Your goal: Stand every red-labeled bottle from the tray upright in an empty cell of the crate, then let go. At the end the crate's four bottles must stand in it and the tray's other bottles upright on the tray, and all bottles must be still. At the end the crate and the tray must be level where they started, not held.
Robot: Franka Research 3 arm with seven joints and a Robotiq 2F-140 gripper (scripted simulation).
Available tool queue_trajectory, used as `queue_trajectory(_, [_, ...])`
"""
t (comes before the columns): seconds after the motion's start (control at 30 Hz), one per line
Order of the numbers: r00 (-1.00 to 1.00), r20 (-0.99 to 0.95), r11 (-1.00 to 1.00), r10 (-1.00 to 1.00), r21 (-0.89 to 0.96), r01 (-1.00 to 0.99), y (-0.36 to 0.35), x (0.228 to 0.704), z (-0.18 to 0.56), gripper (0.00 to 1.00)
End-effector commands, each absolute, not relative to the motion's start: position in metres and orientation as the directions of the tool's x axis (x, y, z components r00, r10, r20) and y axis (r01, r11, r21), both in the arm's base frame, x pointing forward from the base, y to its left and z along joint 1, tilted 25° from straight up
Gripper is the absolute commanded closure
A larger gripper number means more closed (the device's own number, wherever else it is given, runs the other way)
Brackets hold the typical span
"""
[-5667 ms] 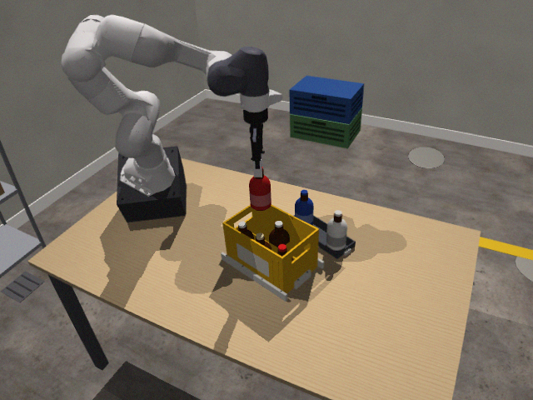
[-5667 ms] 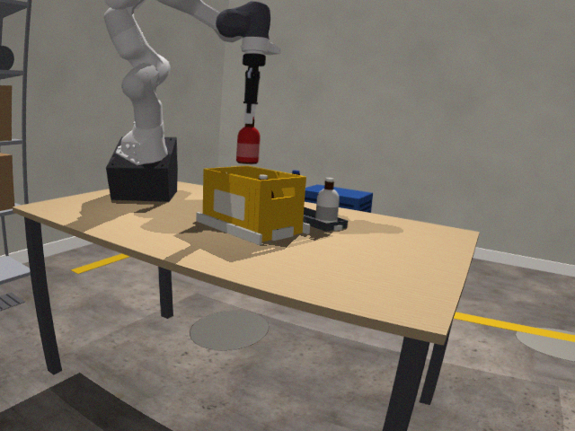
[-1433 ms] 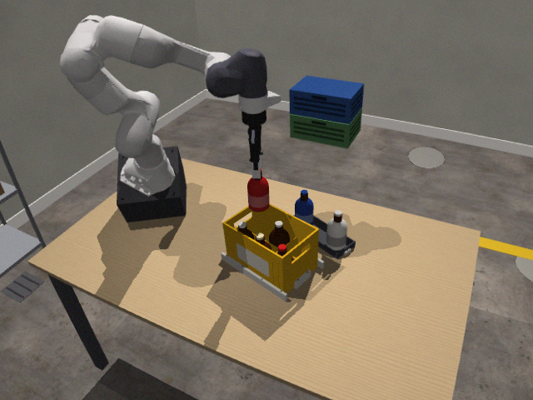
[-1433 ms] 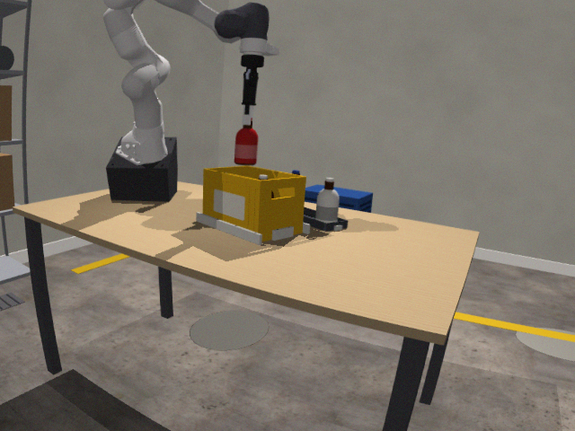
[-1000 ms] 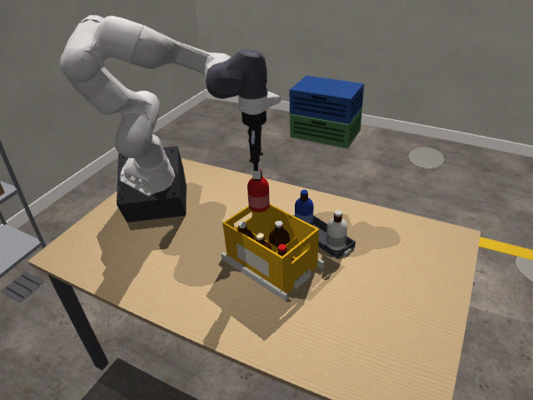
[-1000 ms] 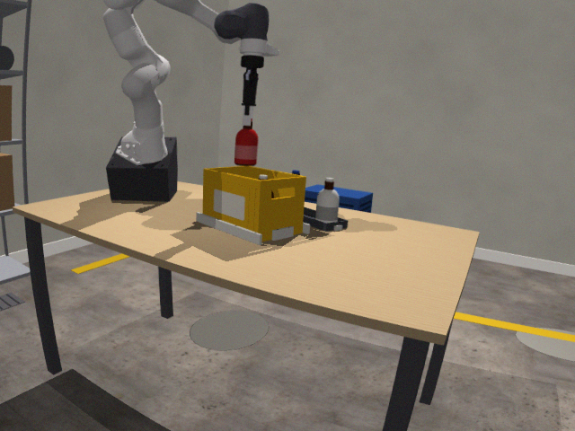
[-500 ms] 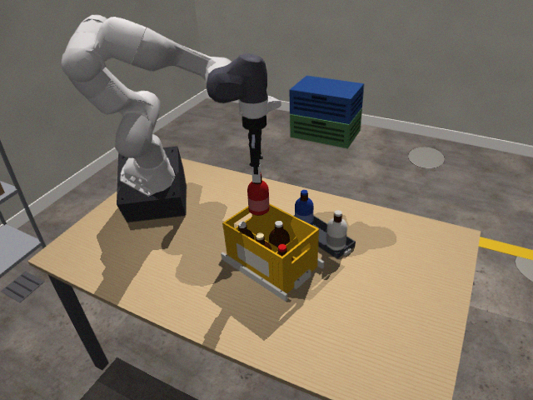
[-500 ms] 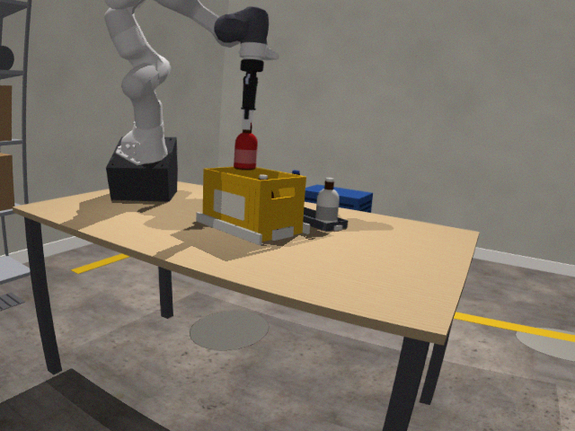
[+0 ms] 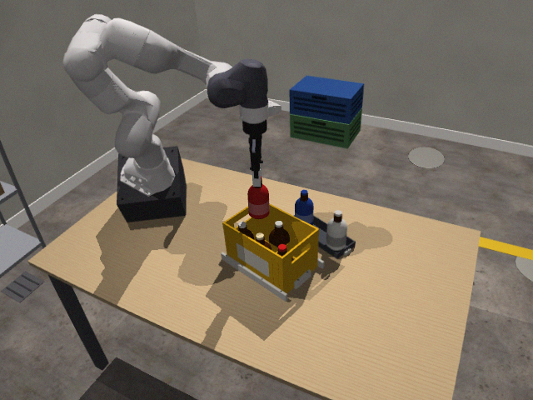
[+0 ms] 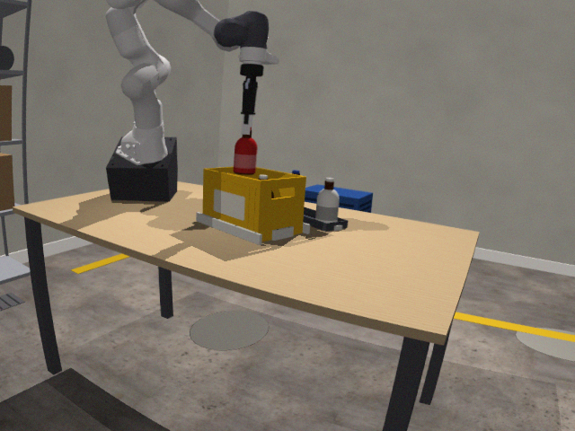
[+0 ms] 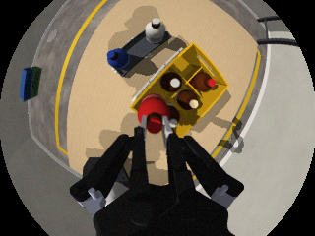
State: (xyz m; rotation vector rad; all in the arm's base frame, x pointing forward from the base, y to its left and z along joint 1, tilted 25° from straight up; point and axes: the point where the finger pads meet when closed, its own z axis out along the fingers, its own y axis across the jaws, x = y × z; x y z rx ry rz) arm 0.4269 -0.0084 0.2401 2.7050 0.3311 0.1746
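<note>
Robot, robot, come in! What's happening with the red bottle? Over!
Gripper shut on red bottle by its neck. Bottle upright, hanging over yellow crate, bottom at the rim. Four bottles in crate; two cells free.

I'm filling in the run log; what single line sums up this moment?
gripper: shut on red bottle | bottle: upright, lowered into yellow crate | tray: blue bottle, white bottle upright

arm (image 9: 129, 86): elbow high | wrist: vertical | jaws: clamped on something
</note>
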Motion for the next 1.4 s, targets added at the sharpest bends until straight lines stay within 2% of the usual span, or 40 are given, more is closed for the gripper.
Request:
queue_trajectory(0.0, [0.962,0.092,-0.889,0.258,0.411,0.199,-0.0075,0.4328,0.2424,1.0])
queue_trajectory(1.37, [0.962,0.092,-0.889,0.258,0.411,0.199,-0.0096,0.434,0.2381,1.0])
